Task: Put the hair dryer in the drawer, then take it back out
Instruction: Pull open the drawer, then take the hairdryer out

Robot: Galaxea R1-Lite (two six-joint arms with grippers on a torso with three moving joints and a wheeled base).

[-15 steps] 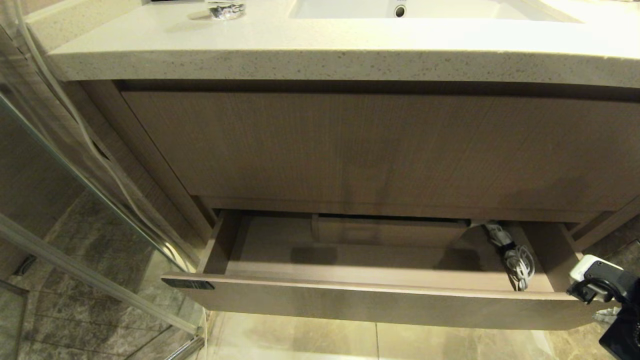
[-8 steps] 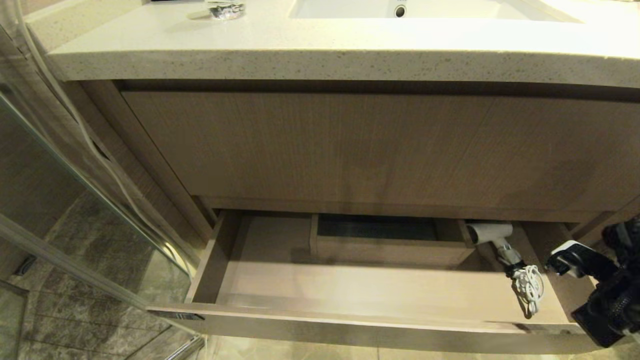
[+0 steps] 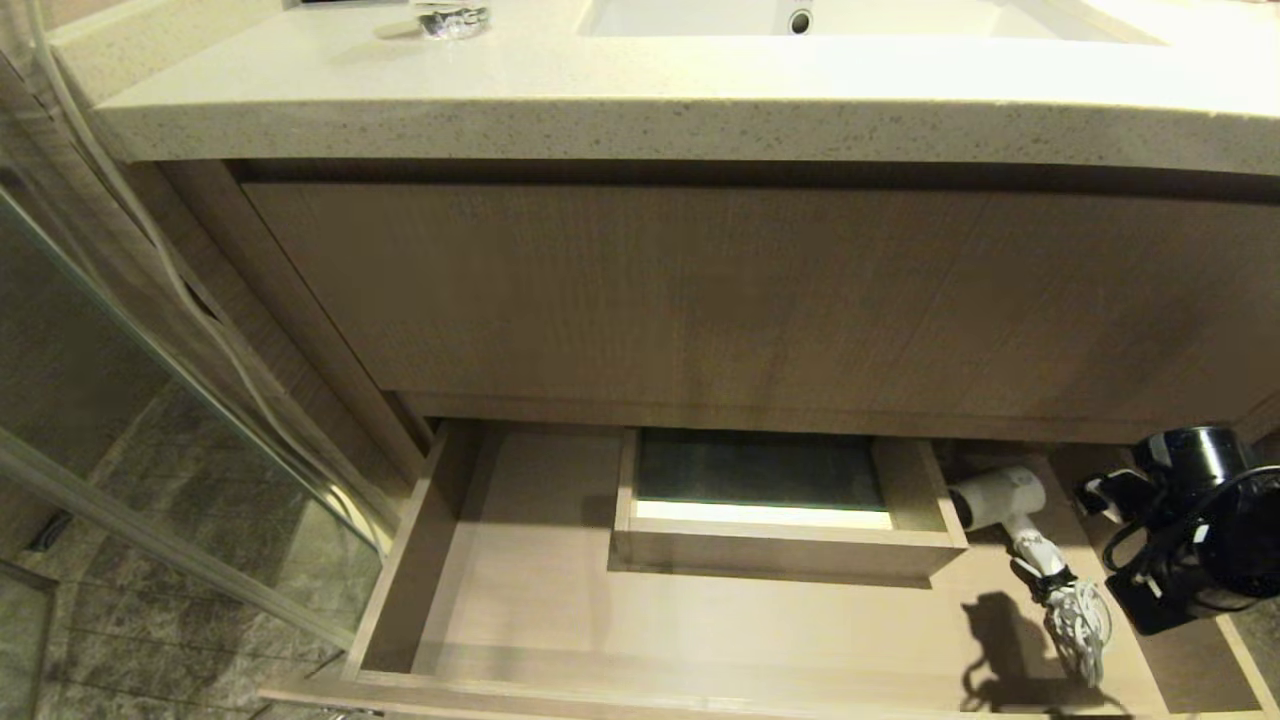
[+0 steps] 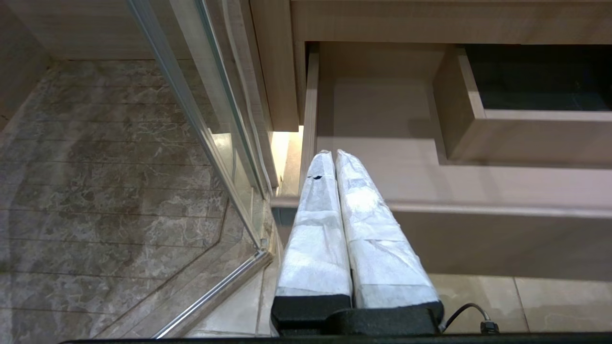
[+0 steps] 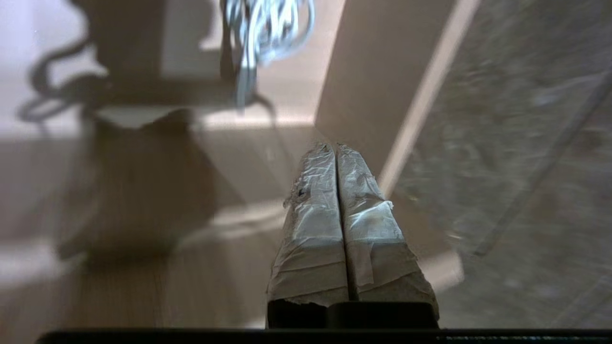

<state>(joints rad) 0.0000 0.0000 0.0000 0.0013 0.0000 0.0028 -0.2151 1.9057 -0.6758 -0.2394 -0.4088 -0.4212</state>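
Lying in the open drawer [image 3: 520, 610]: the hair dryer [image 3: 1000, 497].

One drawer [image 3: 520, 610], pulled out. One boxed U-shaped cutout [image 3: 780, 545] inside it. One hair dryer [image 3: 1000, 497] in the drawer, with one bundled cord [image 3: 1082, 620]. One taller wood-grain front [image 3: 700, 300] above. One bench [image 3: 600, 100] on top, with one sink basin [image 3: 700, 18] and one overflow hole [image 3: 799, 20]; one shiny metal item [image 3: 455, 20] on the bench, type unclear. Two grippers: right gripper [image 5: 334, 148], two taped fingers [image 5: 311, 215] pressed together; left gripper [image 4: 333, 155], two taped fingers [image 4: 315, 229] together. One glass shower door [image 3: 120, 330] on the left.
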